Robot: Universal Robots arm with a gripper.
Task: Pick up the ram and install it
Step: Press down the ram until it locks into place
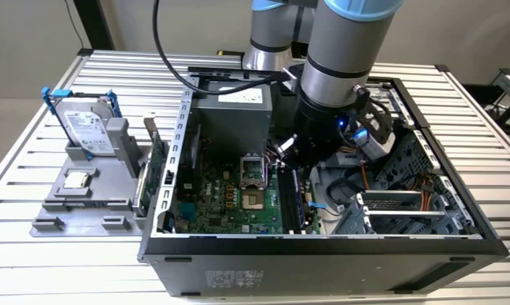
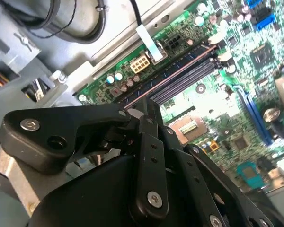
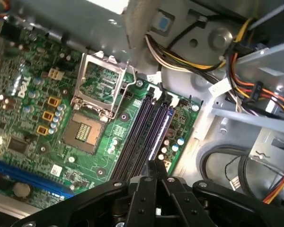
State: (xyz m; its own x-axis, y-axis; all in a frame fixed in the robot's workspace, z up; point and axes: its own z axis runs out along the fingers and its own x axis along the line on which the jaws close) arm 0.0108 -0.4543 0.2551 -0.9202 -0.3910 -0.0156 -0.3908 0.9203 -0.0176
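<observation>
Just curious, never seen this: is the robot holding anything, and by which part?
Cannot tell: the gripper has its fingers closed at one end of the ram in its slot.

An open computer case lies on a slatted metal bench. Inside it, a green motherboard carries an empty processor socket with its metal frame raised, black memory slots just beside it, and a blue expansion slot. Bundled coloured wires run near the drive cage. At the exterior view's left, a grey tray holds a silver hard drive with blue handles and a processor chip.
</observation>
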